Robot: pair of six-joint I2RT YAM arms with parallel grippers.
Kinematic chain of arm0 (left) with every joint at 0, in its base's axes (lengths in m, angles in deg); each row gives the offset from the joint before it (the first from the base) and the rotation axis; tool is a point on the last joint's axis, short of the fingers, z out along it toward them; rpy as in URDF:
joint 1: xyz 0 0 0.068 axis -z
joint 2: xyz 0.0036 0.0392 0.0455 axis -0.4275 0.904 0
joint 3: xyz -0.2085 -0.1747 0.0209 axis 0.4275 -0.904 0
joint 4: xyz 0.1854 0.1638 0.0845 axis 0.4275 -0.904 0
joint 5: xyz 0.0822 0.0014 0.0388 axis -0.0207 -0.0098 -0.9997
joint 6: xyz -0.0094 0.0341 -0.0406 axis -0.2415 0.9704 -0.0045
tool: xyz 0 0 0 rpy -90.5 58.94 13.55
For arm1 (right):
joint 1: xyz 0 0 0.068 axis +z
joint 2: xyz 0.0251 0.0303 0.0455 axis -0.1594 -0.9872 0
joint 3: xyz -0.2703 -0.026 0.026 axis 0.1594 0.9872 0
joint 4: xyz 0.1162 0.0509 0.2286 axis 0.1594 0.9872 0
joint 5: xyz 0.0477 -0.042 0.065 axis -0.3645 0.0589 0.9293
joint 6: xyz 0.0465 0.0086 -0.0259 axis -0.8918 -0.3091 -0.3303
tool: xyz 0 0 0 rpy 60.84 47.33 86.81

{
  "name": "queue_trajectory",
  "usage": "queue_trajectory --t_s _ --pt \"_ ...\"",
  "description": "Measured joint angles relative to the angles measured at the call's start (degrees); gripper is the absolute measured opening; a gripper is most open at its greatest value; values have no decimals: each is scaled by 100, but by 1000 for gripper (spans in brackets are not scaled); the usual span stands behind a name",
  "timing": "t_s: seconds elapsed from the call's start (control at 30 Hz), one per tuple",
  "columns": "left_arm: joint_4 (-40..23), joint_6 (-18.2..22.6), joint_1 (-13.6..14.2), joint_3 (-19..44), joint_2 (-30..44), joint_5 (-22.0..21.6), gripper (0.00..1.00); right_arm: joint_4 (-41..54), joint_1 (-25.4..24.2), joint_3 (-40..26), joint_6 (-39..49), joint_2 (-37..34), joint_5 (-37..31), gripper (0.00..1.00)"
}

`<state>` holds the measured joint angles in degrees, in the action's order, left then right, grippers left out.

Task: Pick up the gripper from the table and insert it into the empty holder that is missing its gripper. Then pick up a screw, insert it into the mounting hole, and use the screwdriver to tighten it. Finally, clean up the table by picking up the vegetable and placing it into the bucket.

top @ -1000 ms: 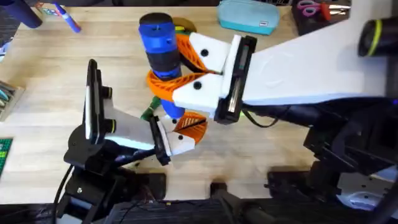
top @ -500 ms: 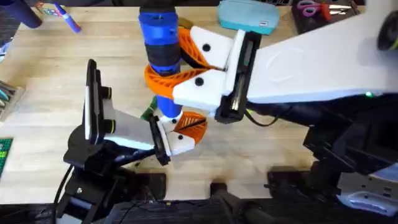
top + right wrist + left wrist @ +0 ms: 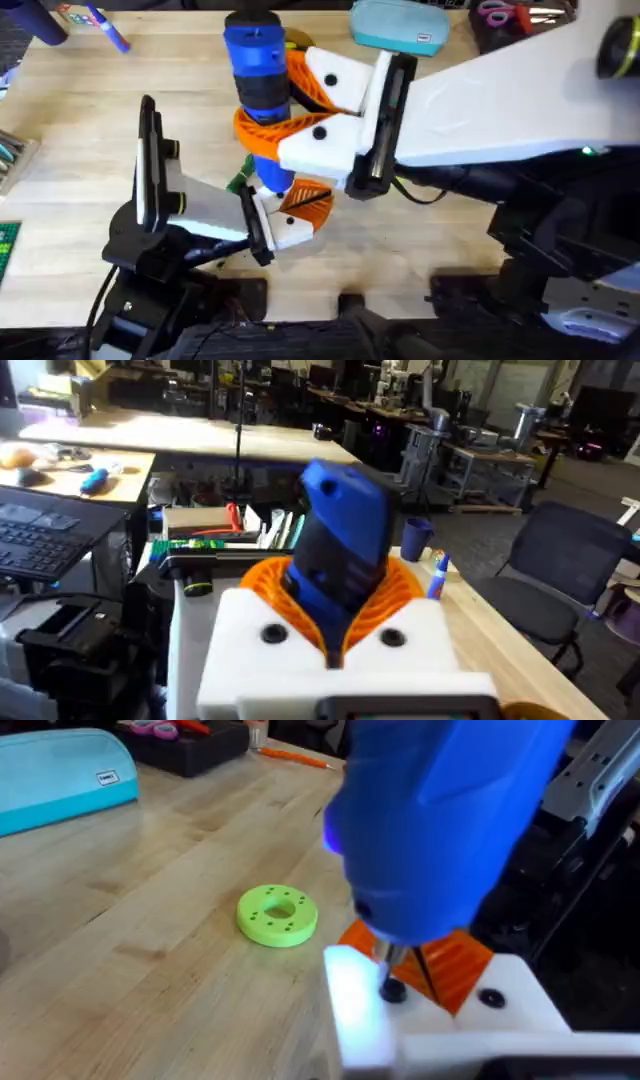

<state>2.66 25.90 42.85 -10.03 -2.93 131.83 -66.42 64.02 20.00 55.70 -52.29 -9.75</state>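
Observation:
My right gripper is shut on the thick blue screwdriver, holding it upright in its white-and-orange fingers. The screwdriver has its thin bit down on a small black screw. That screw sits in the white gripper piece with the orange ribbed pad. This piece is seated at the tip of the holder, the black-framed arm with a white tapered body at lower left. A dark-green vegetable lies beside the holder's tip, partly hidden. The bucket is out of view.
A lime-green disc lies on the table just beyond the screwdriver. A teal case sits at the far edge, scissors at the far right and a blue marker at the far left.
The right gripper and the screwdriver rose slightly and are still moving. The holder has not moved.

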Motion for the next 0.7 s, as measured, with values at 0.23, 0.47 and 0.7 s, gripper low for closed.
queue_trajectory --t_s 0.23,0.47,0.7 --pt "1 0 0 0 0 0 10 4 -1 0 -122 191 1 41" --pt "-1 0 0 0 0 0 10 92 0 2 -228 189 1 41" --pt "1 0 0 0 0 0 10 -1 -2 2 -235 -32 -1 41"
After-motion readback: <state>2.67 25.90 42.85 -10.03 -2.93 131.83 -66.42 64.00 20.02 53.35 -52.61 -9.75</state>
